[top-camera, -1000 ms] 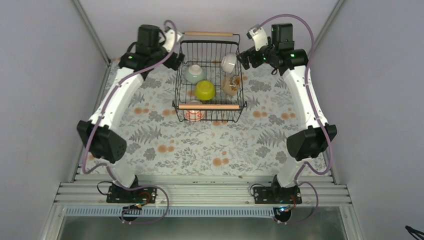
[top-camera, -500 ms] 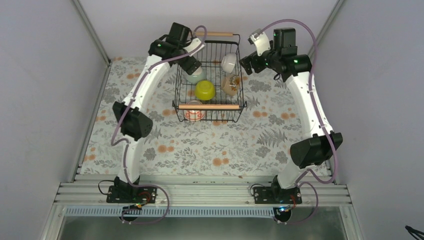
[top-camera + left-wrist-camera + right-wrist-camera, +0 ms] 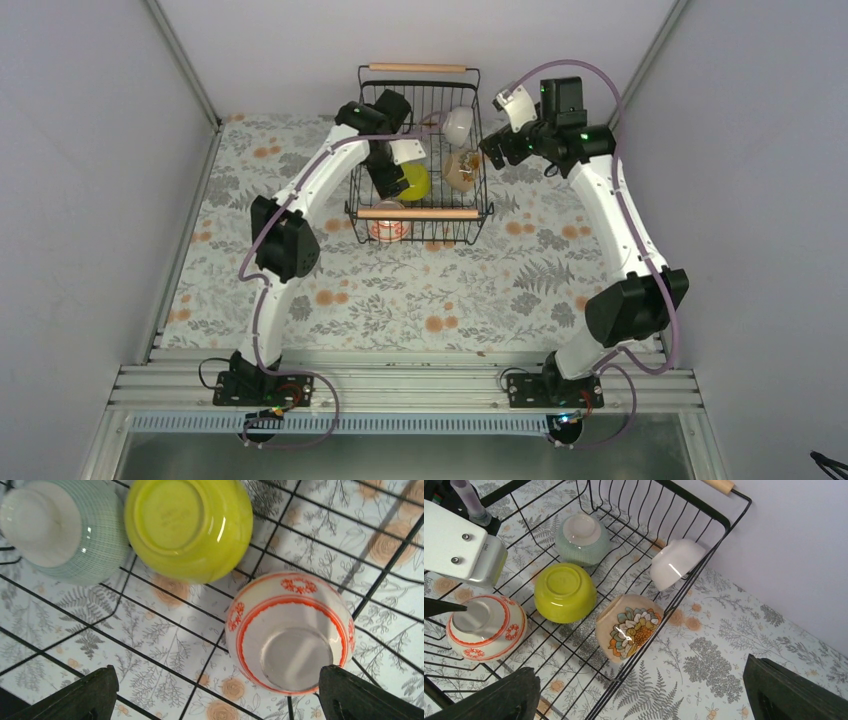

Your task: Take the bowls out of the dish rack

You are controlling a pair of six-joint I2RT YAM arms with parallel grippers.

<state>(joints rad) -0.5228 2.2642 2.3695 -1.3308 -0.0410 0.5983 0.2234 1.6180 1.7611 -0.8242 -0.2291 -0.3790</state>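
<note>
Leafy, flower-printed cloth (image 3: 400,290) covers the table, and the rack (image 3: 440,230) sits at its far middle with all five bowls inside.

The left gripper (image 3: 217,680) hangs over the rack floor with its jaws spread wide and nothing between them. The red-banded bowl (image 3: 290,630) is just inside its right finger, and the yellow bowl (image 3: 187,527) and green bowl (image 3: 65,527) lie beyond. All three are upside down, bases up. The right gripper (image 3: 644,690) hovers near the rack's right side, also wide open and empty. Near it the floral bowl (image 3: 629,630) and white bowl (image 3: 674,562) lean on their sides at the wire wall.

They look like glazed ceramic to me: rigid, light enough for one arm, slick and likely to chip if dropped. On the inverted ones I'd pinch across the foot or low on the curved wall. The leaning pair offer a rim to clamp.

From above, the left arm hides the green bowl. The rims of the upturned bowls can't be seen. Only the fingertips of its own gripper show in either wrist view. I can't tell whether the floral and white bowls touch.
</note>
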